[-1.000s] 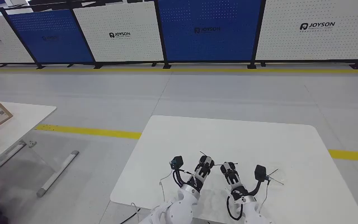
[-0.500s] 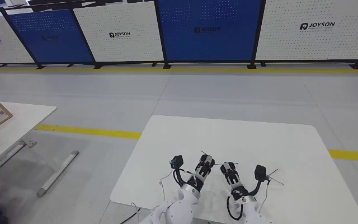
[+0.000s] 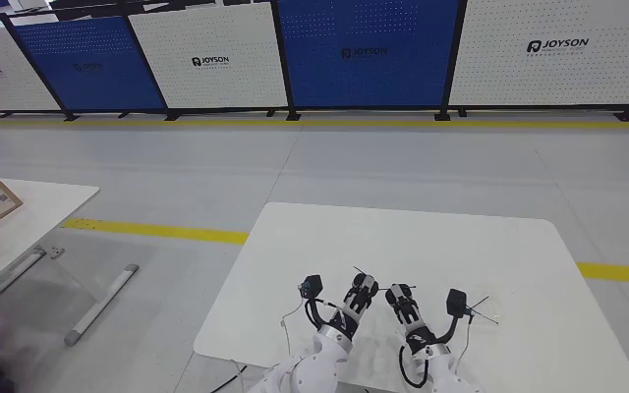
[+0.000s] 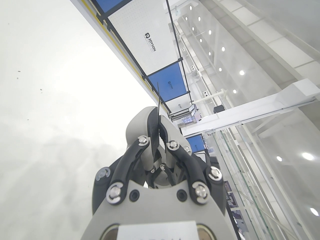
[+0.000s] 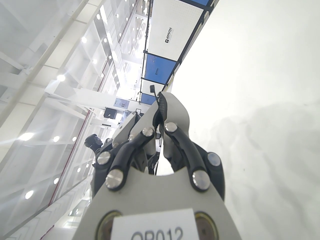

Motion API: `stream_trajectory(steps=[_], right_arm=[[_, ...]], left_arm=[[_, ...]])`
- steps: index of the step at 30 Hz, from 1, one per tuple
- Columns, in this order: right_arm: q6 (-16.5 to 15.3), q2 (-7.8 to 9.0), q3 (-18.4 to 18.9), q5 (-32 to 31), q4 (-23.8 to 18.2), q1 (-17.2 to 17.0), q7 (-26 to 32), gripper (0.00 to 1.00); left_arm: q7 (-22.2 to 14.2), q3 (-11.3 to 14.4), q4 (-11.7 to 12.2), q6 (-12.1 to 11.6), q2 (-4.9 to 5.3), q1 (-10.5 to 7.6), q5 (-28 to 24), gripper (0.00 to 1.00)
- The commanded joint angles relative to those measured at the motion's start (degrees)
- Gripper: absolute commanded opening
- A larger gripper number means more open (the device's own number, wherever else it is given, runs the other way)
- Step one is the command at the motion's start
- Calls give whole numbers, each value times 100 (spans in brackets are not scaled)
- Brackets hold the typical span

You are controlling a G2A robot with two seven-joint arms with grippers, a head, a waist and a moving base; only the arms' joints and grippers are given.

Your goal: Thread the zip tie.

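Note:
A black zip tie is held above the front part of the white table (image 3: pixel 423 241). My left gripper (image 4: pixel 158 117) is shut on it, and the thin pointed tail (image 4: pixel 158 93) sticks out past the fingertips. My right gripper (image 5: pixel 160 99) is shut on the head end, with the small square head (image 5: pixel 152 88) poking out. In the top view the left gripper (image 3: pixel 362 284) and the right gripper (image 3: pixel 396 292) sit side by side, a small gap apart, tips pointing away from the robot. The tie's stretch inside the fingers is hidden.
The table's front edge (image 3: pixel 256 359) runs just behind the arms, with open tabletop ahead and to the right. Another white table (image 3: pixel 39 206) stands far left across the floor. A fence of blue and white panels (image 3: pixel 364 54) closes the back.
The two grippers have edged very slightly closer together. Both stay shut on the zip tie.

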Motion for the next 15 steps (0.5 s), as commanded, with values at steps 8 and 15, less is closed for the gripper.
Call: stream_trajectory(steps=[8,15], right_arm=[[8,-1,-1,2,5,3,-4,0],[-34,0,19,31,-12,-13,0,0]], left_arm=[[27,-24,-13,-18,-4,21,2,0],[-40,-47,6,-34,-12,17,-72,0]])
